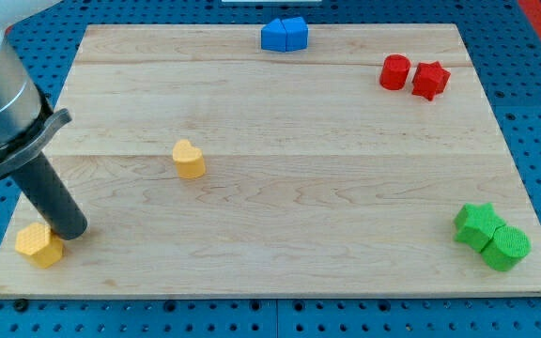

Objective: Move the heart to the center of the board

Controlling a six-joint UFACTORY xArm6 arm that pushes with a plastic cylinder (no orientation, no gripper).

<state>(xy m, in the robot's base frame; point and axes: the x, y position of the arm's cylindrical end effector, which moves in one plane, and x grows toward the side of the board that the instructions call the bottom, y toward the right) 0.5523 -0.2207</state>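
Yellow hexagon (40,244) touching my tip (71,232); yellow heart (188,159) apart

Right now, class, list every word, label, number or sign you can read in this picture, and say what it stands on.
None: no readable text shows anywhere.
The wooden board, the yellow heart, the other coloured blocks and the dark rod above my tip all carry no print.
The blue pegboard shows only holes.
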